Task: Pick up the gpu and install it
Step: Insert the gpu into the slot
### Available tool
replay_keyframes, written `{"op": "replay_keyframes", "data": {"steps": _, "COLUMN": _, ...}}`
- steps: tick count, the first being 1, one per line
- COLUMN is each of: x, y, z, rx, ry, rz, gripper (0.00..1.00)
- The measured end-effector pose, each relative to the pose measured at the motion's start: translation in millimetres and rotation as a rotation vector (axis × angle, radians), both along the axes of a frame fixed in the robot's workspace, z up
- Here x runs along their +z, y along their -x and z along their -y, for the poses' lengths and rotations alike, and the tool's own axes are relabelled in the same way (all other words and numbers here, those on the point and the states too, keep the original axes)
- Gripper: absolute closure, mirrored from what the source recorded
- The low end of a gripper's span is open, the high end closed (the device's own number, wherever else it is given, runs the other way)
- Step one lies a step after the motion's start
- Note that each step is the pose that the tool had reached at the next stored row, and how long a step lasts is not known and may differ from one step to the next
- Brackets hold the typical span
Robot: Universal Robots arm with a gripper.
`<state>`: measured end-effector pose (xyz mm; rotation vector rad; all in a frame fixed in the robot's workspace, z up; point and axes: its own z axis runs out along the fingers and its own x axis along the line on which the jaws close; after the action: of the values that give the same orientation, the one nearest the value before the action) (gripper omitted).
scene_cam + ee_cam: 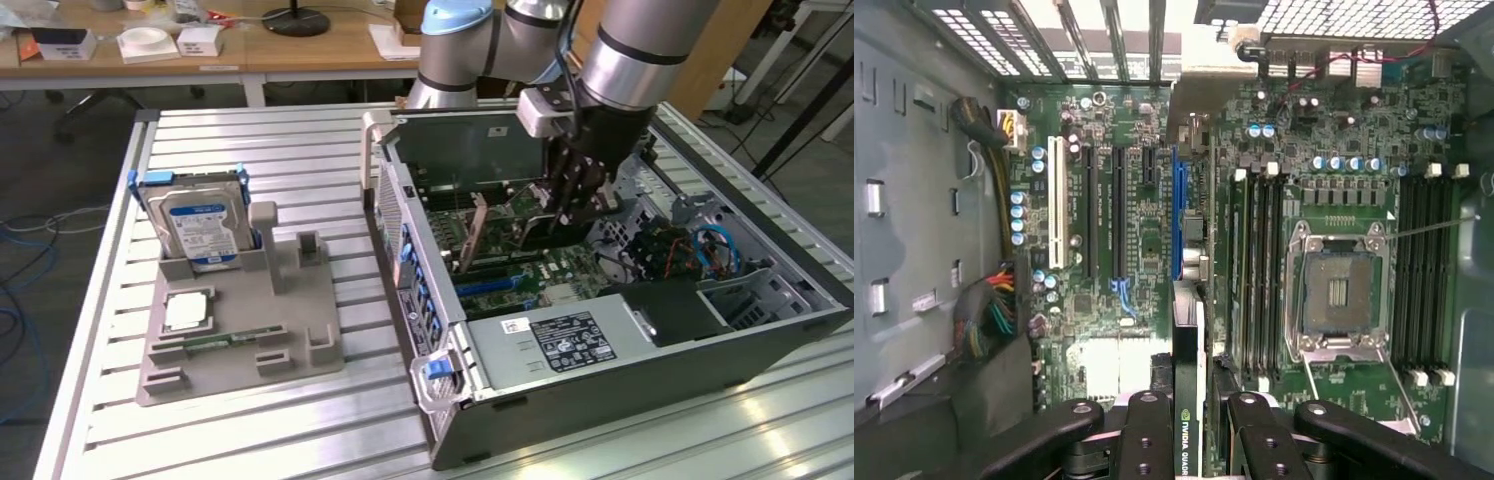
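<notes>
Clearly, the gripper [1189, 425] is clamped on the gpu [1188, 340], its black fingers [1144, 440] pressing on either side of the thin card, which is seen edge-on in the wrist view. The card hangs inside the open case [416, 290], over the motherboard [1139, 225] and close to the blue slot [1177, 215]; whether it touches the slot cannot be told. On the table [267, 150], at the exterior view's left, a grey tray [234, 365] holds the hard drive [200, 225] upright and a memory stick [230, 340] lying flat.
</notes>
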<state>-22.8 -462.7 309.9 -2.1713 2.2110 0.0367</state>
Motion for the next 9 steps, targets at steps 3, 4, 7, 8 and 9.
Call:
{"op": "replay_keyframes", "data": {"steps": 3, "x": -5.4, "y": 5.0, "z": 0.0, "rx": 0.000, "ry": 0.0028, "rz": -0.0002, "gripper": 0.74}}
{"op": "replay_keyframes", "data": {"steps": 4, "x": -7.3, "y": 5.5, "z": 0.0, "rx": 0.000, "ry": 0.0036, "rz": 0.0000, "gripper": 0.74}}
{"op": "replay_keyframes", "data": {"steps": 7, "x": -12.7, "y": 6.9, "z": 0.0, "rx": 0.000, "ry": 0.0051, "rz": 0.0000, "gripper": 0.74}}
{"op": "replay_keyframes", "data": {"steps": 8, "x": -14.4, "y": 6.9, "z": 0.0, "rx": 0.000, "ry": 0.0052, "rz": 0.0000, "gripper": 0.74}}
{"op": "replay_keyframes", "data": {"steps": 9, "x": -15.8, "y": 6.9, "z": 0.0, "rx": 0.000, "ry": 0.0053, "rz": -0.0001, "gripper": 0.74}}
